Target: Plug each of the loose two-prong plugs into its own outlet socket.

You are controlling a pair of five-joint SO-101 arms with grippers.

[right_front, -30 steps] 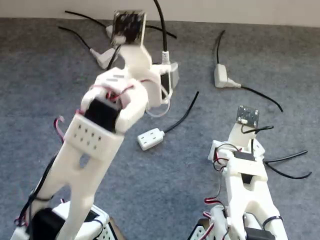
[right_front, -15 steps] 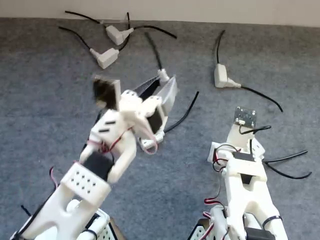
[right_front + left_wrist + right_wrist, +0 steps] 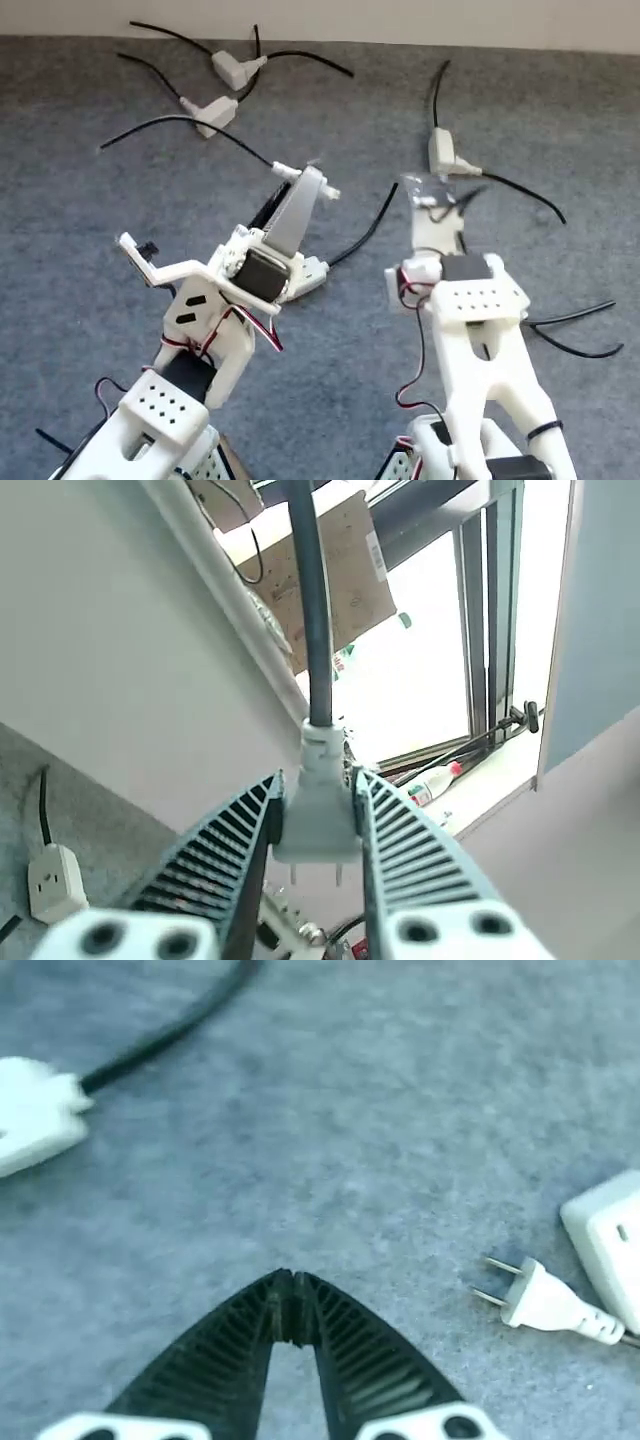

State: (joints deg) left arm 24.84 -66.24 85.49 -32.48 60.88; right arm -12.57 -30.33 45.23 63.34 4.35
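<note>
Left claw [image 3: 317,778] pinching the plug [image 3: 318,825], right claw [image 3: 293,1278] pressed together: prongs should tip down, squared to the mid-frame socket [image 3: 312,272]

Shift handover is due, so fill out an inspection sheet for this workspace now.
Surface: grey carpet.
Job's things: one two-prong plug held off the carpet, prongs exposed; a second plug lies loose beside an outlet socket.
Clutter: other white plugs and sockets scattered on the carpet.
Grippers: left gripper shut on the two-prong plug; right gripper shut, empty, over the carpet.
Cables: black cords run across the carpet.
Surroundings: pale wall, a window beyond.
</note>
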